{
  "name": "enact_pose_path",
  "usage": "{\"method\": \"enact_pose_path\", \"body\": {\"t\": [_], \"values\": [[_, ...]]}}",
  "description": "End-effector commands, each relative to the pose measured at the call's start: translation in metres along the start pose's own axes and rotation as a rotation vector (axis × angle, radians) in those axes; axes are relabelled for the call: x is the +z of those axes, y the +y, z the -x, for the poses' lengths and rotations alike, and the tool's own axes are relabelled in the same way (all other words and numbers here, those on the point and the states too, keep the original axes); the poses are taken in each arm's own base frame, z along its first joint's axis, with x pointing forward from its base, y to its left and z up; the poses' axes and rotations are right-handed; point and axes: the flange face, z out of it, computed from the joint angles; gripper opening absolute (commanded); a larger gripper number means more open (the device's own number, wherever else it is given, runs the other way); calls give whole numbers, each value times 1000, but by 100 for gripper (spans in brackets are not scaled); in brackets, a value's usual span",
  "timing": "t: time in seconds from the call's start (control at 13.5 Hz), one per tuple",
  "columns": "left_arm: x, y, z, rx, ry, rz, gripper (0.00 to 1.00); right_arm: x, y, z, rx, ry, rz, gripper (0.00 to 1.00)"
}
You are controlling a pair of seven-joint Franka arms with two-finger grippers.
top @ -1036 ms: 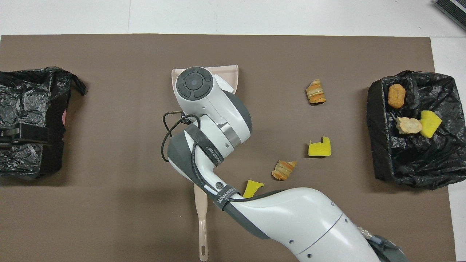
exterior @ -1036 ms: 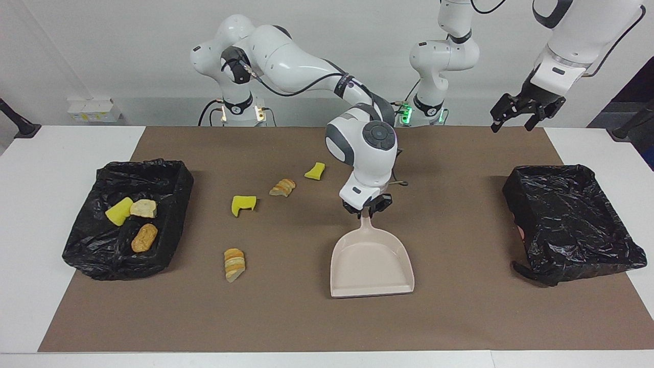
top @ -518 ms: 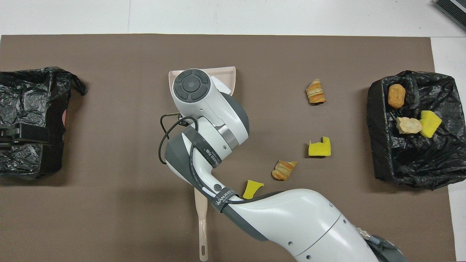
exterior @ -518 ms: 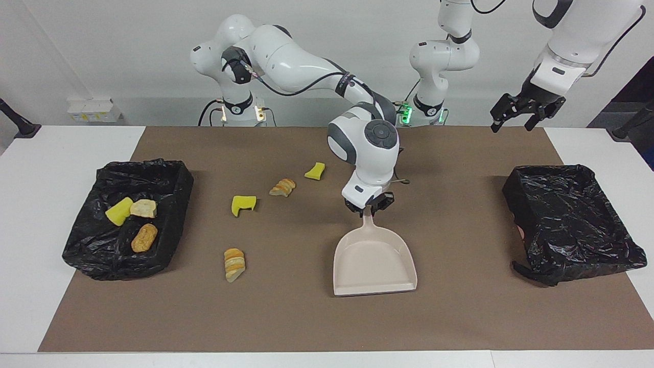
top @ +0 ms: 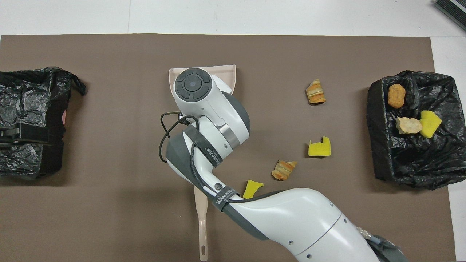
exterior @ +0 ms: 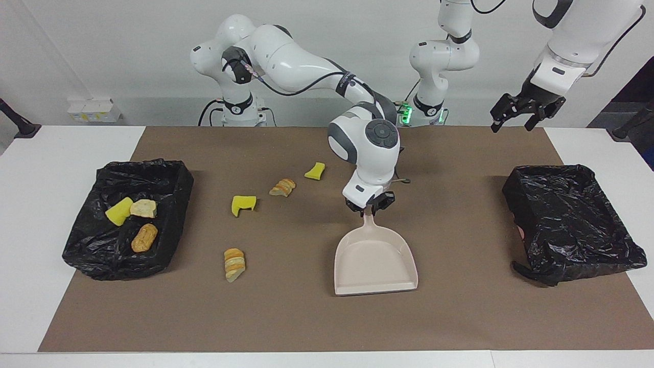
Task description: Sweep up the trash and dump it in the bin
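My right gripper (exterior: 368, 208) is shut on the handle of the beige dustpan (exterior: 375, 260) (top: 227, 72) at mid-mat, the pan's open lip pointing away from the robots. Several pieces of trash lie on the mat toward the right arm's end: a yellow sponge bit (exterior: 315, 171) (top: 252, 188), a bread chunk (exterior: 282, 187) (top: 284, 170), a notched yellow sponge (exterior: 243, 204) (top: 319, 148) and sliced bread (exterior: 234, 263) (top: 315, 92). The black-lined bin (exterior: 102, 255) (top: 407, 167) there holds a sponge (exterior: 118, 211) and two bread pieces (exterior: 143, 208). My left gripper (exterior: 526, 110) waits open, raised.
A second black-lined bin (exterior: 572, 220) (top: 29, 160) stands at the left arm's end. A long beige handle (top: 201, 225) lies nearer to the robots than the pan, one end hidden under the right arm. The brown mat (exterior: 460, 317) covers the white table.
The right gripper has carried the dustpan a little toward the left arm's end. The trash and the left arm have not moved.
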Motion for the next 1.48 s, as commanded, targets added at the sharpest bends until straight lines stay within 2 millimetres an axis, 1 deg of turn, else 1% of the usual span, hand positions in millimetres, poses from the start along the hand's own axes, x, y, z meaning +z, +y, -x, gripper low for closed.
{"method": "enact_pose_path", "body": {"t": [0.0, 0.07, 0.15, 0.3, 0.44, 0.52, 0.59, 0.67, 0.74, 0.81, 0.89, 0.96, 1.04, 1.11, 1.18, 1.26, 1.33, 1.41], "values": [[-5, -2, -2, -2, -11, -16, 100, -7, 1, -4, 42, 14, -37, 37], [-5, -2, -2, -2, -11, -16, 100, -14, 3, -5, 44, 19, -43, 39], [-6, -2, -2, -2, -9, -16, 100, -30, 3, -3, 46, 32, -59, 45], [-6, -2, -2, -2, -9, -16, 100, -51, 5, 3, 58, 41, -65, 56], [-6, -1, -2, 1, -11, -16, 100, -64, 11, 10, 116, 36, -58, 62], [-8, 3, -1, 8, -7, -18, 100, -74, 14, 20, 140, 31, -48, 62], [-8, 11, -1, 23, 0, -17, 100, -81, 17, 35, 134, 22, -34, 63], [-4, 18, -2, 34, 12, -3, 100, -87, 19, 56, 119, 11, -16, 66], [1, 25, -12, 38, 45, 2, 100, -89, 20, 80, 98, -2, 4, 69], [4, 29, -21, 36, 88, 8, 100, -87, 25, 105, 82, -13, 25, 70], [12, 34, -34, 13, 105, 10, 100, -81, 28, 133, 66, -4, 27, 74], [22, 36, -45, 1, 105, 10, 100, -69, 28, 158, 62, 14, 16, 76], [37, 39, -59, 3, 99, 11, 100, -56, 32, 177, 81, 37, -3, 80], [37, 43, -76, 6, 125, 16, 100, -50, 32, 194, 79, 42, -13, 83], [39, 51, -92, 15, 132, 17, 100, -43, 21, 217, 55, 17, -17, 84], [45, 60, -101, 27, 132, 18, 100, -39, 7, 235, 48, 6, -19, 84], [56, 70, -107, 40, 129, 17, 100, -33, 0, 247, 57, -3, -9, 84], [70, 96, -111, 77, 137, 15, 100, -28, -2, 259, 48, -12, 2, 84]]}}
